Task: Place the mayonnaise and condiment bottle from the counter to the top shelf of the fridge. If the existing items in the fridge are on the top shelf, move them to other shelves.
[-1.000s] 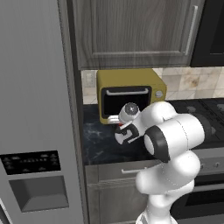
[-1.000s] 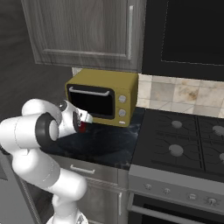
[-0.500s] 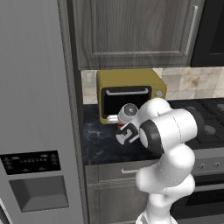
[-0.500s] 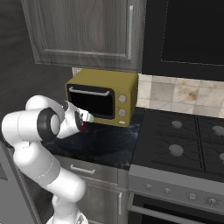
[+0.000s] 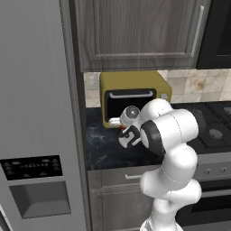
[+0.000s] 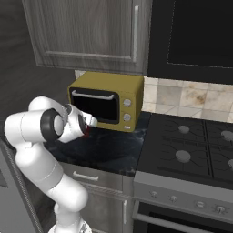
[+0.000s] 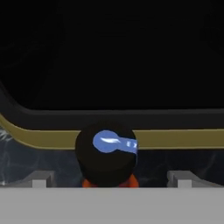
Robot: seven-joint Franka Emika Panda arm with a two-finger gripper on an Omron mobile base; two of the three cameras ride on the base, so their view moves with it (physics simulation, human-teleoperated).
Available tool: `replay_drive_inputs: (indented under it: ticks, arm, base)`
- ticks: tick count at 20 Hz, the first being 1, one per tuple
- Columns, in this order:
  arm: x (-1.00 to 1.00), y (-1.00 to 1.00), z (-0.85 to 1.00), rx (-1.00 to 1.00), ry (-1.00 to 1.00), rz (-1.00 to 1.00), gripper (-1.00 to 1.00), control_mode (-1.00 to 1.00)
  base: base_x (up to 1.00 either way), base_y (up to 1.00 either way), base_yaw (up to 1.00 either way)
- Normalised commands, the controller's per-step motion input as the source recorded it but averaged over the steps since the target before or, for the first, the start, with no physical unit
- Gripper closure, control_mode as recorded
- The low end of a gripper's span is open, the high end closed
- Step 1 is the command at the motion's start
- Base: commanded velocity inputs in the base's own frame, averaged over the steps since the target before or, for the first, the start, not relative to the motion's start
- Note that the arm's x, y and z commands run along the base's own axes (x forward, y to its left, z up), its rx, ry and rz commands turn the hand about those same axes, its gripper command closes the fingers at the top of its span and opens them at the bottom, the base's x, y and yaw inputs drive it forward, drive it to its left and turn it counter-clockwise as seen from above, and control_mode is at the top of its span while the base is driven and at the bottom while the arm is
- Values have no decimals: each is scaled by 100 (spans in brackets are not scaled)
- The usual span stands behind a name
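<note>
Gripper (image 7: 111, 179) jaws wide apart, straddling condiment bottle (image 7: 106, 155) w/ dark cap at 6 o'clock; yellow oven (image 7: 175, 139) behind, on black counter (image 7: 17, 159).

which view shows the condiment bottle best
The hand view: the condiment bottle sits centred between the open gripper's tips, dark cap facing the camera. The left base view gives a red sliver beside the hand; the right base view likewise.

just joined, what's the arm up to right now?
The end effector is open, its fingertips on either side of the condiment bottle, which stands on the counter in front of the yellow toaster oven. Nothing is gripped yet. The fridge door is closed.
</note>
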Motion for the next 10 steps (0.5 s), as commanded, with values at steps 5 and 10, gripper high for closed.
replay_drive_inputs:
  ticks: [5,10]
  arm:
    - [16,2,-4,0,-1,0,100,-100]
    - [8,2,-2,0,0,0,100,-100]
  base:
    - [0,0,0]
    - [0,0,0]
